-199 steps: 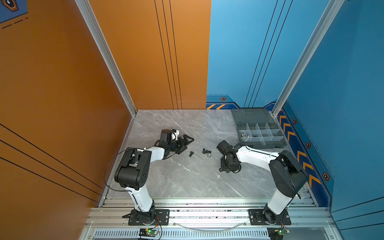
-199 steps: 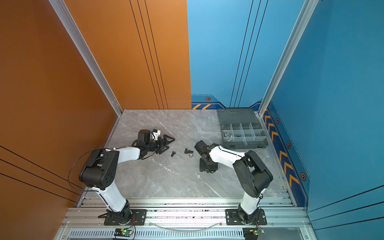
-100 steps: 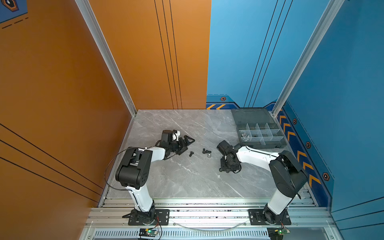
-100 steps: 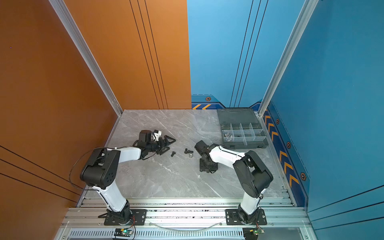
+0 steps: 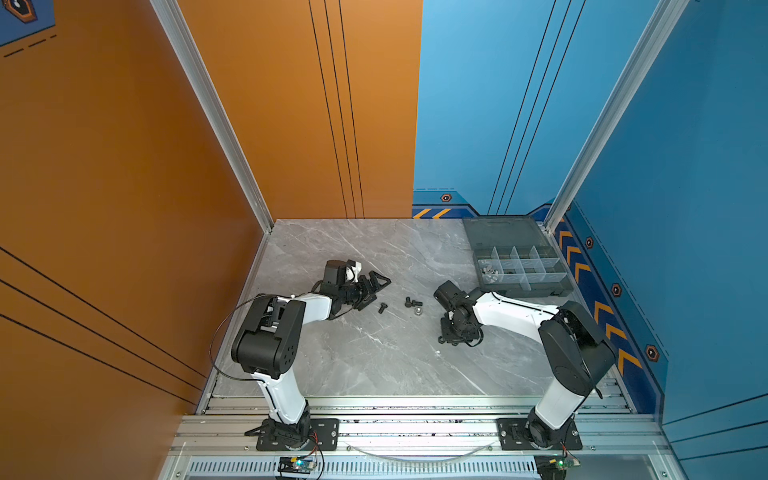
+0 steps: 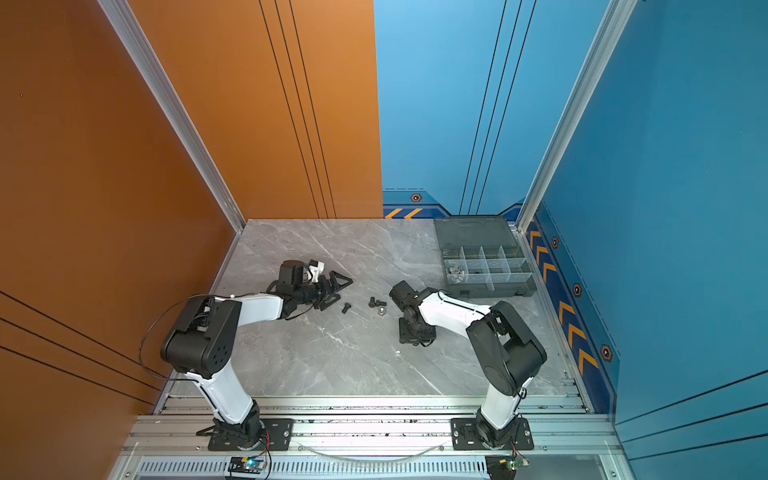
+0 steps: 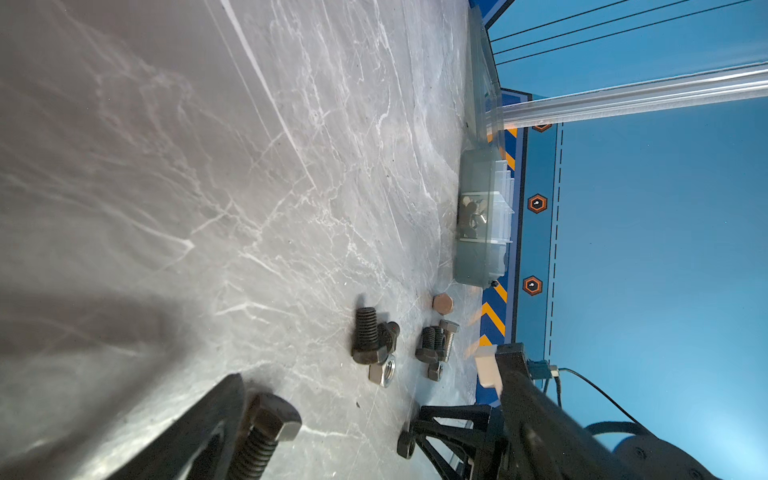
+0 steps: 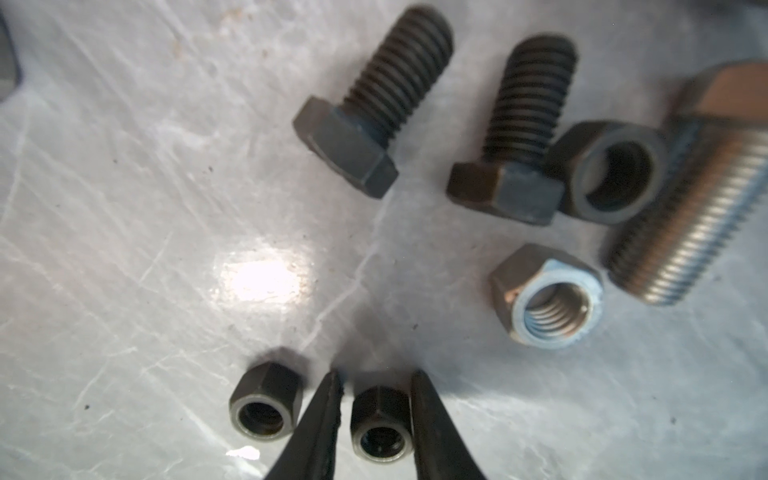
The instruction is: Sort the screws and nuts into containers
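Between your right gripper (image 8: 375, 376) tips: black hex nut (image 8: 380, 424), straddled for pickup; can't tell if clamped.

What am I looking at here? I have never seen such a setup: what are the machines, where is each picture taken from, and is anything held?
Two robot arms work at a grey marbled table. Both top views look down on the whole scene; each wrist view is a camera on one arm. Loose screws and nuts lie mid-table; an organizer box, lid open, sits back right, silver pieces in one compartment. The left gripper is open and empty. The right gripper points down, its fingers either side of a small black nut on the table; whether they pinch it I cannot tell.
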